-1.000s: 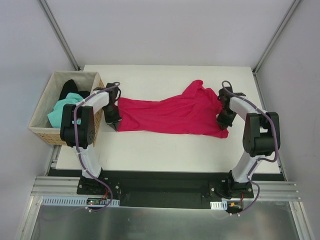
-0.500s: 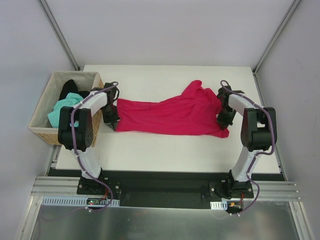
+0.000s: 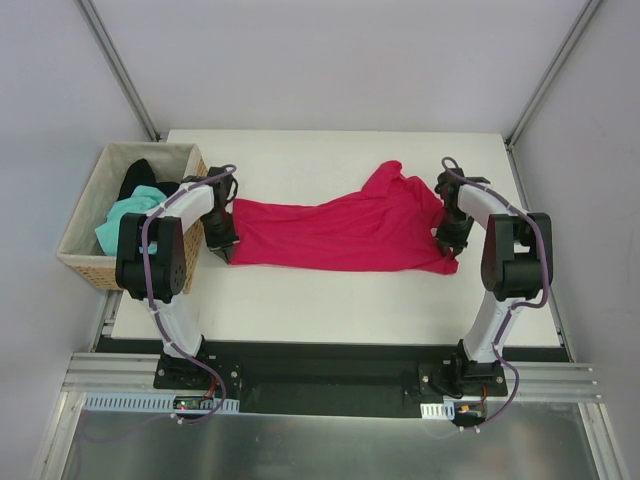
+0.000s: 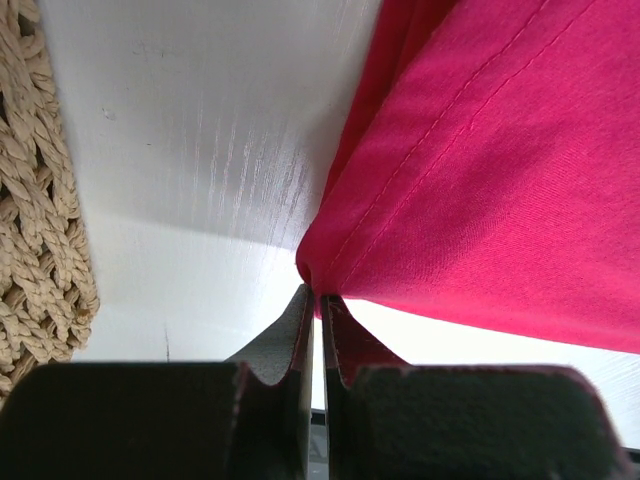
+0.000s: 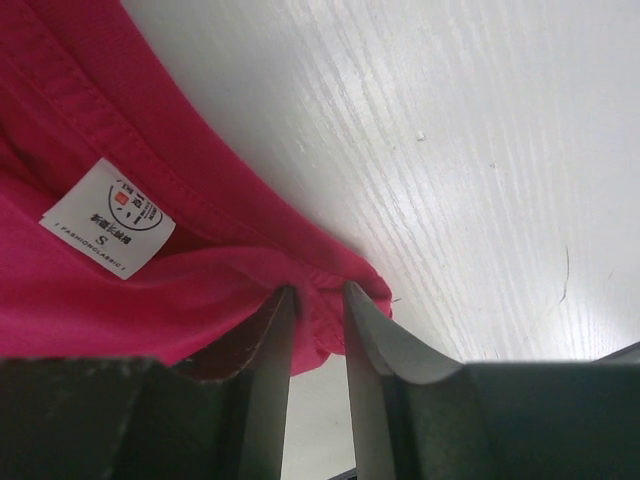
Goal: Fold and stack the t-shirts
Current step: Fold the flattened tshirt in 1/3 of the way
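The crimson t-shirt (image 3: pixel 340 232) is stretched across the white table between my two grippers. My left gripper (image 3: pixel 222 243) is shut on the shirt's left hem corner (image 4: pixel 330 262), next to the basket. My right gripper (image 3: pixel 447 243) is slightly open around a bunched edge of the shirt (image 5: pixel 330 295) near its size label (image 5: pixel 108 217). A mint-green t-shirt (image 3: pixel 125 217) and a black t-shirt (image 3: pixel 137 177) lie crumpled in the wicker basket.
The tan wicker basket (image 3: pixel 85 262) stands at the table's left edge, its woven wall (image 4: pixel 40 200) close beside my left gripper. Metal frame posts rise at the back corners. The white table (image 3: pixel 330 300) lies under the shirt.
Both grippers have shifted slightly, the left one a little toward the basket. The shirt is pulled somewhat flatter between them.
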